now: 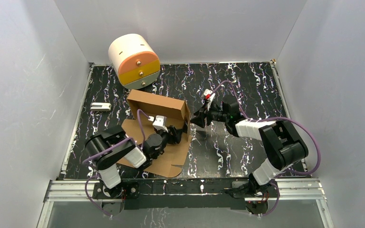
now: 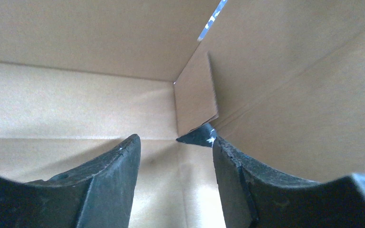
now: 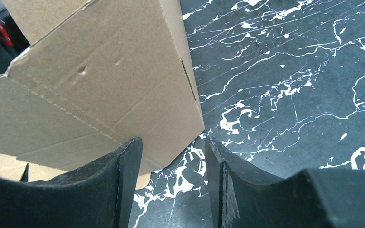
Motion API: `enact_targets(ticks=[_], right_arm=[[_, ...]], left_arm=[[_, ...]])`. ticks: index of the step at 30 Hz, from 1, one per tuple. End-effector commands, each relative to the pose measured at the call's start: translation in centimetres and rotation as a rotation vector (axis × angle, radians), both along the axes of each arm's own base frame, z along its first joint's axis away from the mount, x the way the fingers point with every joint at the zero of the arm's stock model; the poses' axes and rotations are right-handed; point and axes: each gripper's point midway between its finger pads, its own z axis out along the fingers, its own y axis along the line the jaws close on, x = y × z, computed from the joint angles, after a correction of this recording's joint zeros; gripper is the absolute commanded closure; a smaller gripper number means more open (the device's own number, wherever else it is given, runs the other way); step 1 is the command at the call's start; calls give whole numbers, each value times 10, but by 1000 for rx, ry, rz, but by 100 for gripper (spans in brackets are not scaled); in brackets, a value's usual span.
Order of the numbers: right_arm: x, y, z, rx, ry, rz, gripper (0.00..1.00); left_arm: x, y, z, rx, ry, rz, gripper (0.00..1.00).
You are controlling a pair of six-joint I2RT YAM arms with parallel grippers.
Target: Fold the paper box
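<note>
Top external: the paper box point(image 1: 158, 105) sits left of centre, half-formed, rear walls raised and near half lying flat. The left gripper point(image 1: 179, 132) reaches inside; the right gripper point(image 1: 196, 119) waits just outside the right-hand wall.

Left wrist: jaws parted on nothing, nosed into an inner corner where a tuck flap point(image 2: 195, 102) stands ajar.

Right wrist: jaws apart, empty, beside the wall's outer edge.

Light, stiffish cardboard (it dents easily), so I'd pinch panels near their score lines.
</note>
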Motion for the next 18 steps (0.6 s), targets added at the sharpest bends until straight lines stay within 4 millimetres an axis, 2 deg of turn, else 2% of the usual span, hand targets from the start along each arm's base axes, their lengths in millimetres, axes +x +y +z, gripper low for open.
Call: enact_targets(ticks=[1, 5, 10, 18], right_arm=[[2, 7, 12, 40, -54, 11, 40], [-1, 7, 11, 38, -54, 12, 39], [-3, 8, 10, 36, -56, 12, 38], [-9, 10, 10, 36, -64, 14, 36]], left_arm=[[-1, 3, 39, -72, -55, 3, 42], [-7, 12, 53, -105, -43, 4, 37], [-12, 31, 63, -174, 28, 13, 32], [-3, 68, 91, -308, 87, 56, 18]])
